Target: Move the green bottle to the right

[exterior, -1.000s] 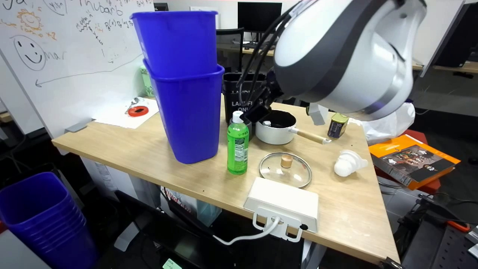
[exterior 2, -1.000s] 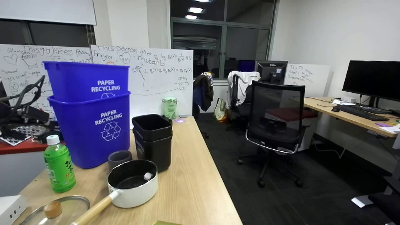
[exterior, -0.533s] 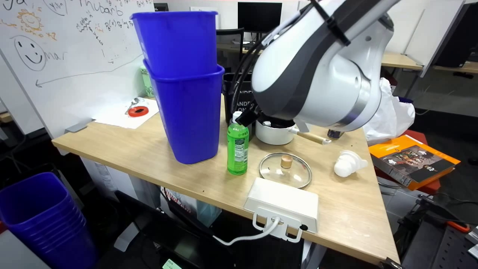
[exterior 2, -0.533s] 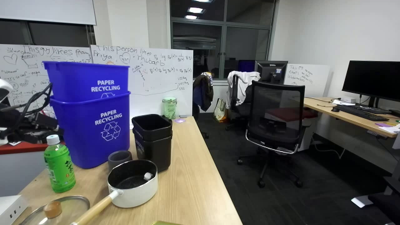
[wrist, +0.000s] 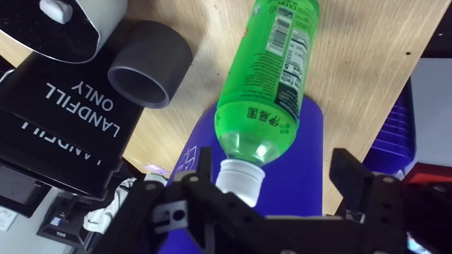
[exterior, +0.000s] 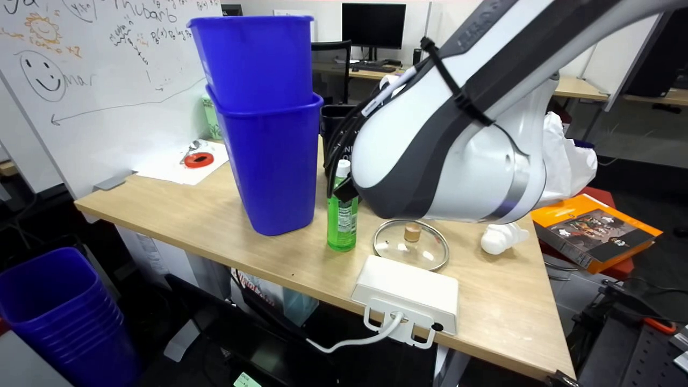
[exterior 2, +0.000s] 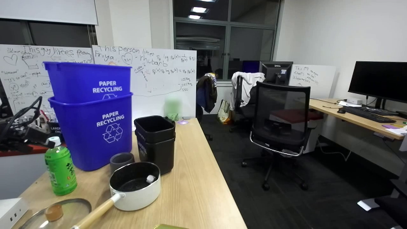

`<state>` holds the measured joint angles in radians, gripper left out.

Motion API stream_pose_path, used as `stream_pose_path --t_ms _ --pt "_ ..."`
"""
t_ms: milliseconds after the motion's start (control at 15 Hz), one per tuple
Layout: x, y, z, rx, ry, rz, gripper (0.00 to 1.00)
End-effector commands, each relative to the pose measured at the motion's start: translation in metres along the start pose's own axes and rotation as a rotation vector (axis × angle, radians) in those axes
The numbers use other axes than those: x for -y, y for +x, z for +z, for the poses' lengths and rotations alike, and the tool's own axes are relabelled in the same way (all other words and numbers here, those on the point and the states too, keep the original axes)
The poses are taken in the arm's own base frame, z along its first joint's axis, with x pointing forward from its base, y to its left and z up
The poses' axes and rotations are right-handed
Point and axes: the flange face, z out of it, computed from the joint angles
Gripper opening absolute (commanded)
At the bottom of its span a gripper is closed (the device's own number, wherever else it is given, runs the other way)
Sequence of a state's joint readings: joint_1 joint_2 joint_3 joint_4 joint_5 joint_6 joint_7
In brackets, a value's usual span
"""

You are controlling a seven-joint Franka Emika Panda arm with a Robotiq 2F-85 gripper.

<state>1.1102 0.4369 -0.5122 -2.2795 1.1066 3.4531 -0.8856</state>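
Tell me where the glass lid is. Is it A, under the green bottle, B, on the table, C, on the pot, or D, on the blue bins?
B: in both exterior views the lid lies on the table near the bottle, and an exterior view shows the pot uncovered.

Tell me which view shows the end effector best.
Wrist view: the end effector is open, both fingers visible. In an exterior view the arm hides most, leaving a dark piece across the green bottle; in an exterior view the end effector shows at the left edge, fingers indistinct.
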Motion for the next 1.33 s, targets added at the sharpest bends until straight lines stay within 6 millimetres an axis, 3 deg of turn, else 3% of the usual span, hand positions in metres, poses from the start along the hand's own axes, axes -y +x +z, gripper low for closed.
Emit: stream_pose_path --t_ms 0,400,533,1267 --pt "0.005 0.005 0.000 -0.013 -0.003 0.055 0.53" --pt "0.001 0.006 -0.002 -0.017 -0.010 0.080 0.11" --pt "-0.003 0.006 -0.004 -0.016 -0.012 0.081 0.01" --pt "-0.025 0.000 -0.025 -0.010 0.003 0.136 0.00"
